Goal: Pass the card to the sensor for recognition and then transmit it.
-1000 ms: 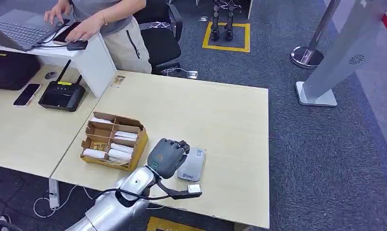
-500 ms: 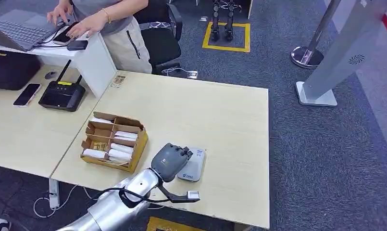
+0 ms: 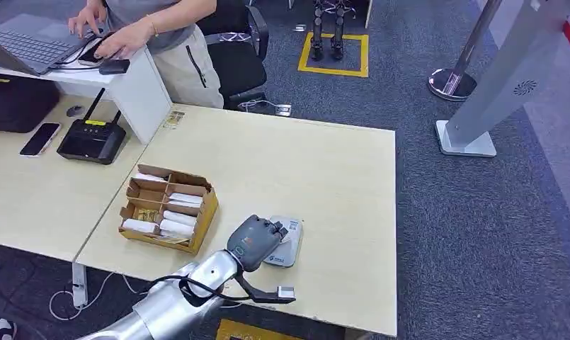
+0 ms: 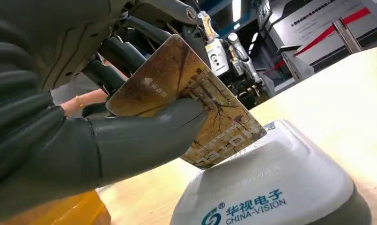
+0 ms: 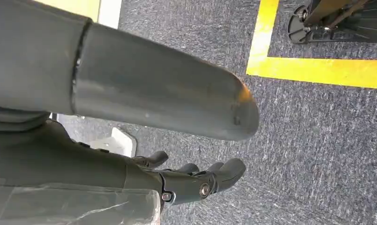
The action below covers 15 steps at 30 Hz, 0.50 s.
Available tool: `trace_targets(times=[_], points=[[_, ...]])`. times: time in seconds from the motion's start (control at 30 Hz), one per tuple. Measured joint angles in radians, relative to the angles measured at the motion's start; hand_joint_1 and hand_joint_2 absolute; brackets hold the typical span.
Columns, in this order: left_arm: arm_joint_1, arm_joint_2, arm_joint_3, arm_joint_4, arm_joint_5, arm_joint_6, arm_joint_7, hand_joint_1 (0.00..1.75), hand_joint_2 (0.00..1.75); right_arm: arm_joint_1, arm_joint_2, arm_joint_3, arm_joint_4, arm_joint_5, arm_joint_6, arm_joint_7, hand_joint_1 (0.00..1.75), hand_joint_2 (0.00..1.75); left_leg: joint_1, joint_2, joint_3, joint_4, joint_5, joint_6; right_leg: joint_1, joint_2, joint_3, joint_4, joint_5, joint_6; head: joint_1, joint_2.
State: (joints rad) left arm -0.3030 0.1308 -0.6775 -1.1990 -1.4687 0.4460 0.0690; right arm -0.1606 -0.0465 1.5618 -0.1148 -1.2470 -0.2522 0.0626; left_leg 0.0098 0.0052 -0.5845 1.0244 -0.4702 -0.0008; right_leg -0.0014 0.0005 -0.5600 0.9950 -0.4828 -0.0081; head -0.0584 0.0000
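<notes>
My left hand [image 3: 254,241] hovers over the near end of the white card sensor [image 3: 289,247] near the table's front edge. In the left wrist view that hand [image 4: 60,122] pinches a brown patterned card [image 4: 186,89] between the thumb [image 4: 144,136] and the dark fingers behind it. The card is tilted. Its lower corner is right at the top of the sensor [image 4: 270,187], which is marked CHINA-VISION. I cannot tell whether the two touch. My right hand [image 5: 130,117] hangs over the carpet with its fingers [image 5: 200,180] loosely apart and nothing in them.
A cardboard box [image 3: 200,221] with compartments of cards stands left of the sensor. On the adjoining desk lie a router [image 3: 90,140] and a phone [image 3: 39,139]. A person [image 3: 161,35] works at a laptop [image 3: 27,44] at the back left. The table right of the sensor is bare.
My left hand has moved a little nearer the front edge and lowered the card onto the sensor's top. The person's hands shifted slightly at the laptop.
</notes>
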Motion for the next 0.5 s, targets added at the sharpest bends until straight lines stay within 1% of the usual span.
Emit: trace_targets(times=[0.1,0.2,0.33,0.43,0.47,0.5], points=[[-0.002,0.0,-0.002,0.0,-0.005,0.01,0.004,1.75,1.75,0.0,0.0,0.0,0.0,0.0,0.0,-0.001,0.0,0.0,0.0,0.0,0.0,0.0,0.0,0.0,0.0,0.0,0.0,0.0,0.0,0.0,0.0,0.0],[-0.002,0.005,-0.002,0.0,-0.041,0.033,0.033,1.75,1.75,0.0,0.0,0.0,0.0,0.0,0.0,-0.001,0.0,0.0,0.0,0.0,0.0,0.0,0.0,0.0,0.0,0.0,0.0,0.0,0.0,0.0,0.0,0.0],[-0.005,0.039,0.0,-0.036,-0.063,0.077,0.068,1.75,1.75,0.0,0.0,0.0,0.0,0.001,-0.003,-0.001,0.0,0.0,0.0,0.0,0.0,0.0,0.0,0.0,0.0,0.0,0.0,0.0,0.0,0.0,0.0,0.0],[-0.005,0.066,0.035,-0.092,-0.067,0.116,0.077,1.75,1.75,0.0,0.0,0.0,0.0,0.001,-0.007,-0.001,0.0,0.0,0.0,0.0,0.0,0.0,0.0,0.0,0.0,0.0,0.0,0.0,0.0,0.0,0.0,0.0],[-0.005,0.073,0.05,-0.108,-0.052,0.13,0.077,1.75,1.75,0.0,0.0,0.0,0.0,0.001,-0.008,-0.002,0.0,0.0,0.0,0.0,0.0,0.0,0.0,0.0,0.0,0.0,0.0,0.0,0.0,0.0,0.0,0.0],[-0.004,0.081,0.074,-0.129,-0.013,0.15,0.069,1.75,1.75,0.0,0.0,0.0,0.0,0.001,-0.01,-0.002,0.0,0.0,0.0,0.0,0.0,0.0,0.0,0.0,0.0,0.0,0.0,0.0,0.0,0.0,0.0,0.0]])
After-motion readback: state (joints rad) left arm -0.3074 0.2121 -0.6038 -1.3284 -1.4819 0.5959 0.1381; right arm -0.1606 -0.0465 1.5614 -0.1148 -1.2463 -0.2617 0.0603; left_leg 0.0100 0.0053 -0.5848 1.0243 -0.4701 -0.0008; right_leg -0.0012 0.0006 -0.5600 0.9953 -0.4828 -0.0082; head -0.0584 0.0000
